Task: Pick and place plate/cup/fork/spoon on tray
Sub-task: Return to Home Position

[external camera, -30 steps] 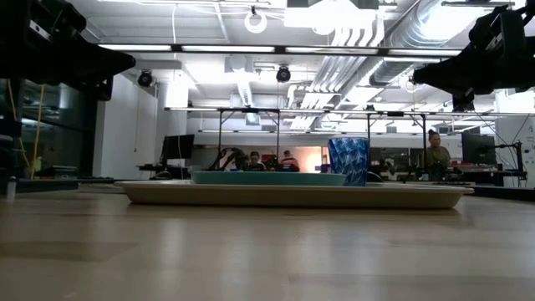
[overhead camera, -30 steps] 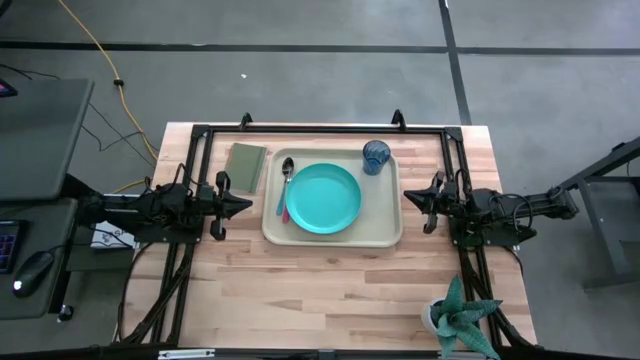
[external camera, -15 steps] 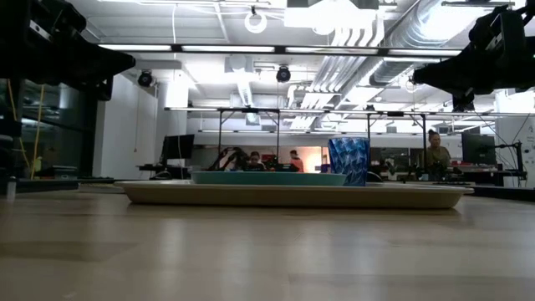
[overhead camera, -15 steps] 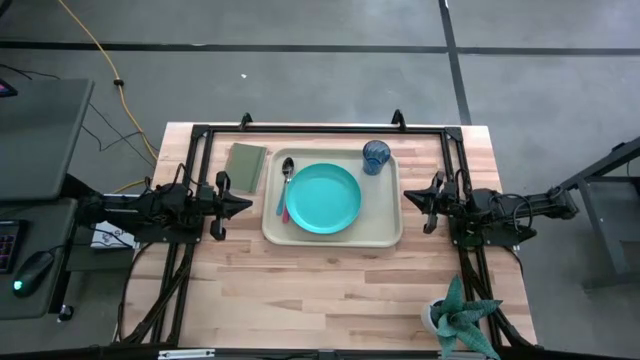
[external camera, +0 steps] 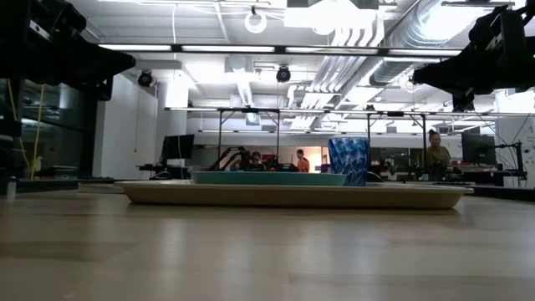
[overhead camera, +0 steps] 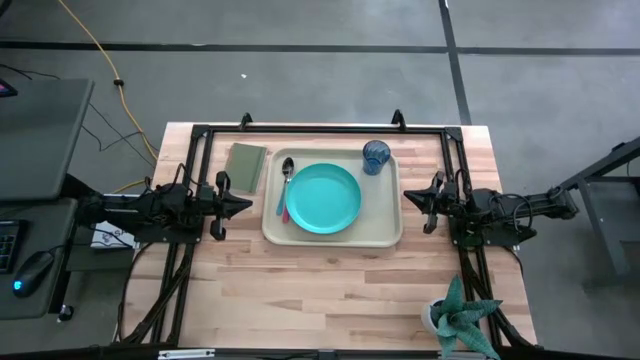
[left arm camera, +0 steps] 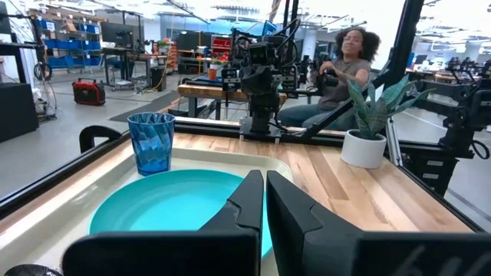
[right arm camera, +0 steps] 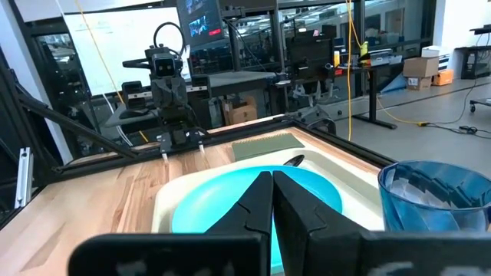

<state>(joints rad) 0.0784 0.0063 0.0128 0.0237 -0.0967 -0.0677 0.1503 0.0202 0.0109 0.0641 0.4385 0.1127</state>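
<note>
The beige tray (overhead camera: 385,232) lies at the table's far middle. On it rest the teal plate (overhead camera: 323,198), the dark-blue cup (overhead camera: 376,156) upright at its far right corner, and the spoon (overhead camera: 286,175) and pink-handled fork (overhead camera: 285,212) side by side left of the plate. My left gripper (overhead camera: 250,204) is shut and empty, left of the tray. My right gripper (overhead camera: 404,198) is shut and empty, right of the tray. The plate (left arm camera: 173,207) and cup (left arm camera: 152,142) show in the left wrist view, and the plate (right arm camera: 230,195) and cup (right arm camera: 441,199) in the right wrist view.
An olive-green flat rectangle (overhead camera: 246,165) lies left of the tray at the far left. A potted plant (overhead camera: 462,318) stands at the near right corner. A black frame (overhead camera: 320,130) runs along the table's far edge. People show in the room beyond the table.
</note>
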